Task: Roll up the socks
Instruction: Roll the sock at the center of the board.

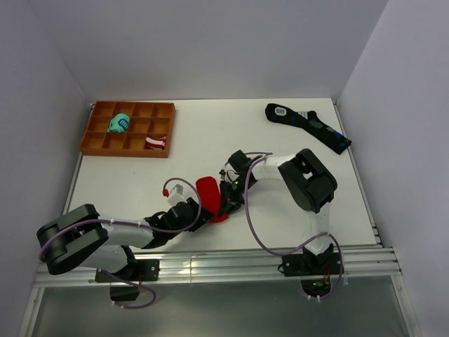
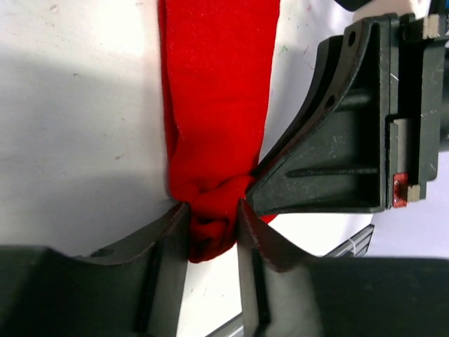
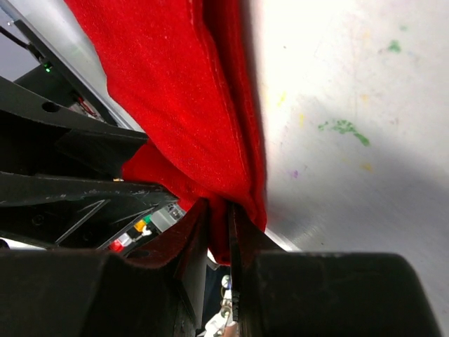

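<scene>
Your left hand (image 2: pixel 212 207) and right hand (image 3: pixel 219 207) both clamp the socks' (image 2: pixel 217 105) end (long axis points away from left hand).

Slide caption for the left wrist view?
Left end effector pinching the bunched end of the plain bright red fabric socks on the white table.

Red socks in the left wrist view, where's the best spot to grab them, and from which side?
Probably the bunched end of the red socks, approached along the table from that end, one finger on each side, as the left gripper pinches it now. There the fabric is gathered thick and narrow; the rest spreads into a flat, wider strip, harder to pinch.
</scene>
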Action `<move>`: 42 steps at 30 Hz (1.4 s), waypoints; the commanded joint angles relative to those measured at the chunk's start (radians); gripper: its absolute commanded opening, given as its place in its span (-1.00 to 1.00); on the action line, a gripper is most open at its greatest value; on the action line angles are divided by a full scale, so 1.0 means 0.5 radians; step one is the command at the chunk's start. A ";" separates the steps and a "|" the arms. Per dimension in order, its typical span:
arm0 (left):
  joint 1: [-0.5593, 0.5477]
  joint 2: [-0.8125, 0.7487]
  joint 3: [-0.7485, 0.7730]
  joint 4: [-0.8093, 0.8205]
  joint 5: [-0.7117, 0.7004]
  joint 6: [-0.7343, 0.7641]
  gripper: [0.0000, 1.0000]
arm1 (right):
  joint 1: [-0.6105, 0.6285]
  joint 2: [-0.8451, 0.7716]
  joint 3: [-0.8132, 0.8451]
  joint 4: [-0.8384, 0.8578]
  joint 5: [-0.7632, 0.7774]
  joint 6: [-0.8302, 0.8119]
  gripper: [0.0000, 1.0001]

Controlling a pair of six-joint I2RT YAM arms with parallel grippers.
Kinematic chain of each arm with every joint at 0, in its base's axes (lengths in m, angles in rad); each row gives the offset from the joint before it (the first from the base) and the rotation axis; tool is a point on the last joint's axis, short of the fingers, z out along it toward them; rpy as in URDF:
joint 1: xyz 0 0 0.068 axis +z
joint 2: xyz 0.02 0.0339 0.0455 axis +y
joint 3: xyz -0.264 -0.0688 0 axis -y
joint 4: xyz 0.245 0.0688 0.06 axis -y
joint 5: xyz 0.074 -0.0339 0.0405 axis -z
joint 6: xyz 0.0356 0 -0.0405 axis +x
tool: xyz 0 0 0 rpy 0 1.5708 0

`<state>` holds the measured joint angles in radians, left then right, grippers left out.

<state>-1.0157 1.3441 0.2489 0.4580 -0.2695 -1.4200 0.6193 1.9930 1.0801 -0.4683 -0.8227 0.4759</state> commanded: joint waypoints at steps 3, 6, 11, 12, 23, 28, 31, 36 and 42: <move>-0.018 0.171 0.017 -0.422 0.002 -0.025 -0.35 | 0.019 0.067 -0.178 0.016 0.421 -0.047 -0.89; -0.018 0.180 0.036 -0.468 0.005 -0.032 -0.49 | 0.019 0.021 -0.227 0.093 0.436 -0.028 -0.89; -0.018 0.174 0.094 -0.621 0.021 -0.010 -0.77 | 0.019 -0.065 -0.338 0.295 0.461 0.018 -0.77; -0.018 0.171 0.100 -0.634 0.027 -0.004 -0.86 | 0.019 -0.099 -0.350 0.359 0.476 0.024 -0.73; -0.018 0.205 0.235 -0.983 0.070 0.063 -0.99 | 0.019 -0.436 -0.491 0.697 0.758 0.027 -0.16; 0.049 0.159 0.144 -0.934 0.238 0.137 -0.99 | 0.019 -0.559 -0.586 0.927 0.789 0.042 -0.13; 0.117 0.104 0.098 -0.943 0.306 0.192 -0.99 | 0.016 -0.633 -0.651 1.105 0.792 0.027 -0.13; 0.251 -0.001 -0.004 -0.873 0.456 0.266 -0.99 | 0.019 -0.688 -0.669 1.261 0.802 -0.025 -0.13; 0.387 -0.004 0.005 -0.910 0.606 0.376 -0.99 | 0.038 -0.918 -0.819 1.513 0.780 -0.120 -0.12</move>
<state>-0.8501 1.2999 0.3012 0.2531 -0.0006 -1.3361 0.6342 1.6321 0.7002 0.1555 -0.4545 0.4702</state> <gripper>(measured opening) 0.217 0.438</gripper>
